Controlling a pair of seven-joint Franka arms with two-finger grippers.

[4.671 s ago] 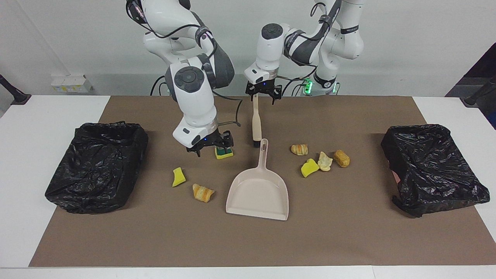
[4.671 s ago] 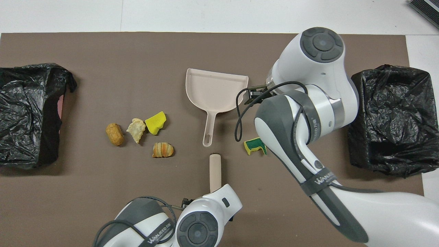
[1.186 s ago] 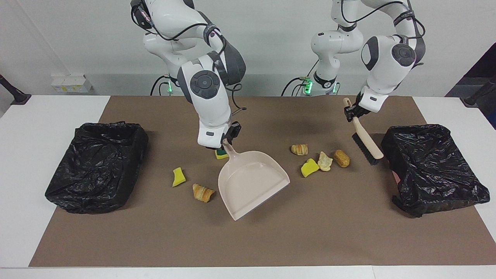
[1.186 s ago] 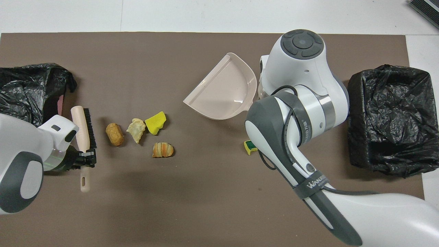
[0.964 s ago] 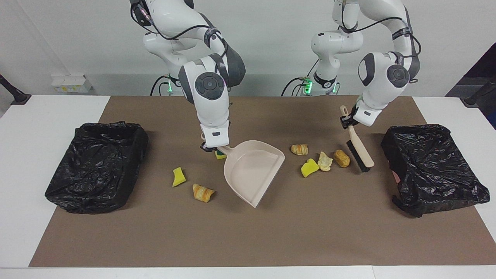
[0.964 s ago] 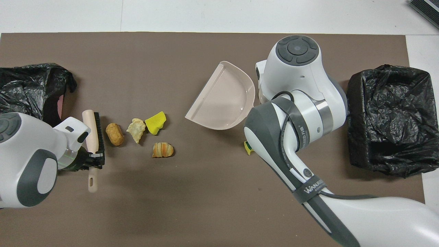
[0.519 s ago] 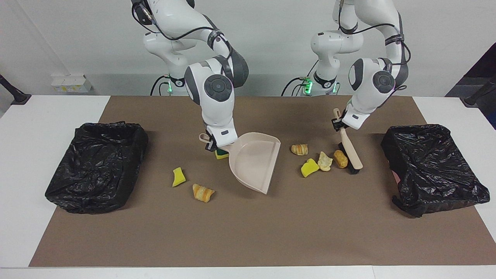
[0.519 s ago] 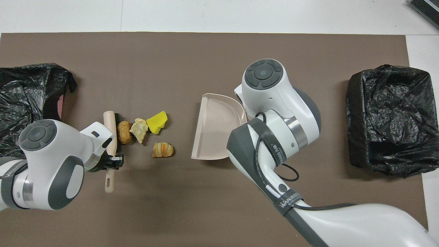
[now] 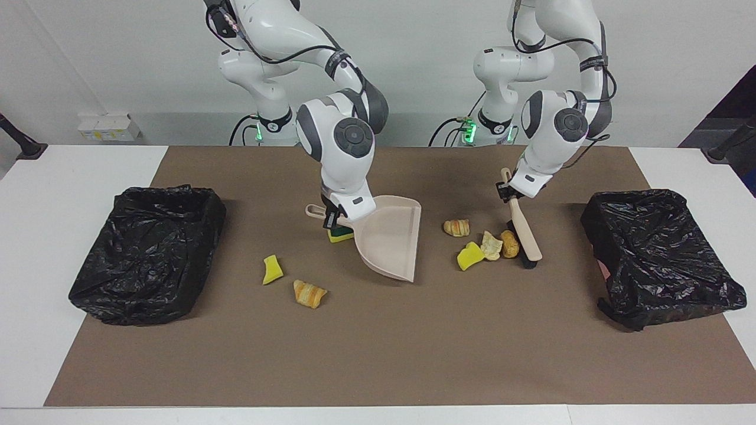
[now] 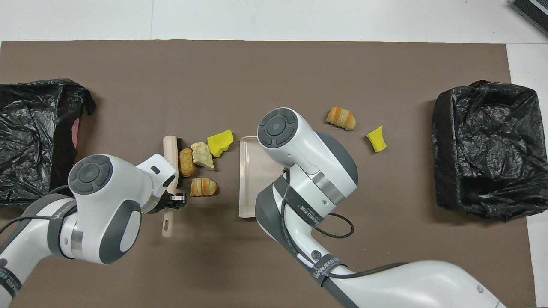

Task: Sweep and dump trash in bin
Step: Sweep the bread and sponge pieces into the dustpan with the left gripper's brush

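Observation:
My right gripper (image 9: 331, 217) is shut on the handle of the beige dustpan (image 9: 390, 236), which is tilted with its mouth turned toward the left arm's end. My left gripper (image 9: 507, 192) is shut on the beige brush (image 9: 522, 233), whose bristles press a brown bun (image 9: 509, 243). A pale bread chunk (image 9: 490, 245) and a yellow sponge bit (image 9: 469, 257) bunch up between bun and dustpan. A croissant piece (image 9: 456, 227) lies nearer the robots. A green-yellow sponge (image 9: 339, 235) sits under my right gripper. Another yellow bit (image 9: 272, 269) and croissant (image 9: 309, 293) lie toward the right arm's end.
Black-bagged bins stand at both ends of the brown mat: one at the right arm's end (image 9: 147, 254), one at the left arm's end (image 9: 658, 254). From overhead, the dustpan (image 10: 248, 175) is half covered by my right arm.
The brush has swept toward the dustpan, pushing the bun, bread chunk and yellow sponge together. The dustpan has turned its mouth toward them and moved closer.

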